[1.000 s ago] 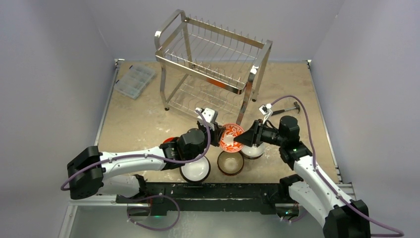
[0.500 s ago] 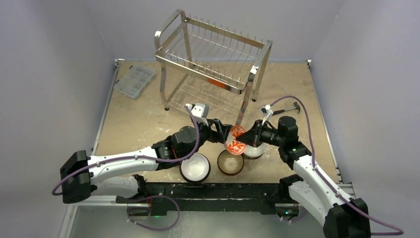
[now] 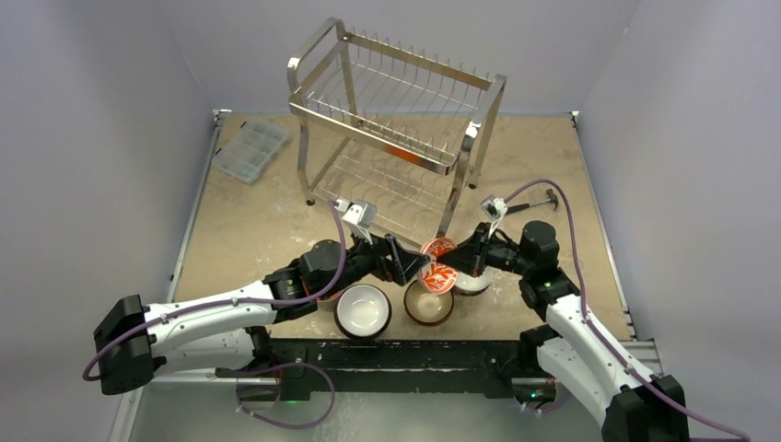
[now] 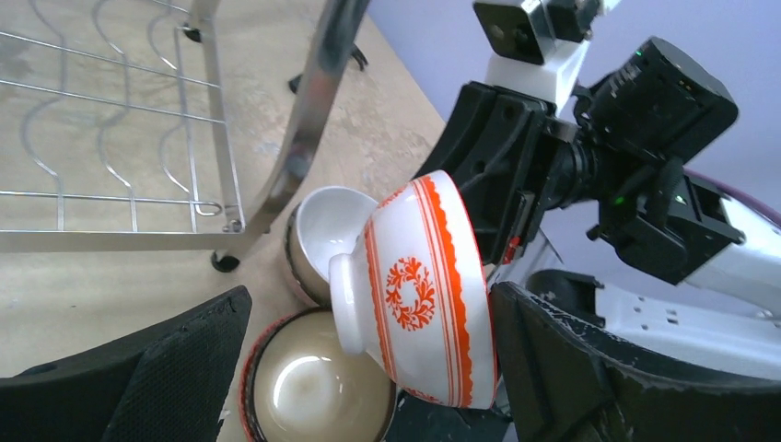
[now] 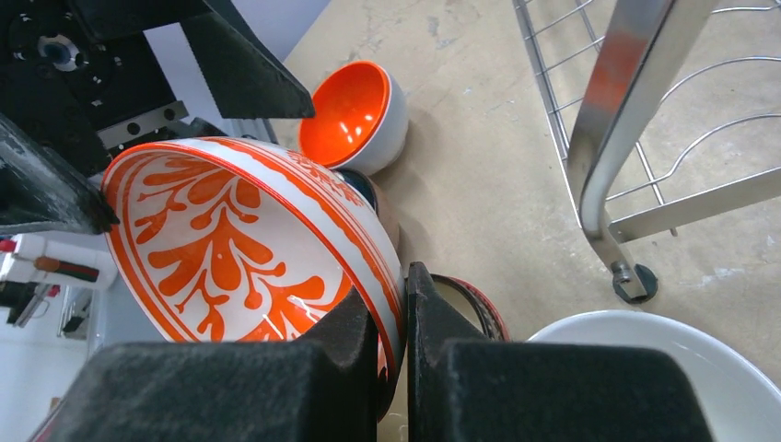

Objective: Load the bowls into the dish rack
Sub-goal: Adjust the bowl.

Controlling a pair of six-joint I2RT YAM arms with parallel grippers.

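The orange-patterned bowl (image 3: pixel 437 265) is off the table, tipped on edge between the two arms. It hangs above the brown bowl (image 3: pixel 429 302) and the white bowl (image 3: pixel 472 283), just near of the dish rack (image 3: pixel 396 120) and its front right leg. Your right gripper (image 5: pixel 405 295) is clamped on its rim, one finger inside and one outside. Your left gripper (image 4: pixel 373 313) is spread wide, with a jaw on either side of the bowl's body. Treat this bowl as rigid glazed ceramic: it has no give, it is slick under the pads, it is fairly heavy for its size, and it will likely chip if it drops onto the bowls below or knocks the steel leg. A pinch on one spot of the rim lets it swing, so take it with the left across the rim on the side away from the right fingers, wall between the pads, rather than across the rounded outside, where the jaws could slide off. From above, the two grippers overlap, so you cannot tell whether the left fingers touch the bowl. The wrist view suggests a gap but does not settle it. The orange bowl (image 5: pixel 355 115) shows from both wrists, and between the grippers in the overhead view. An orange shape on the rack's front rail is a reflection in the steel, not a bowl.
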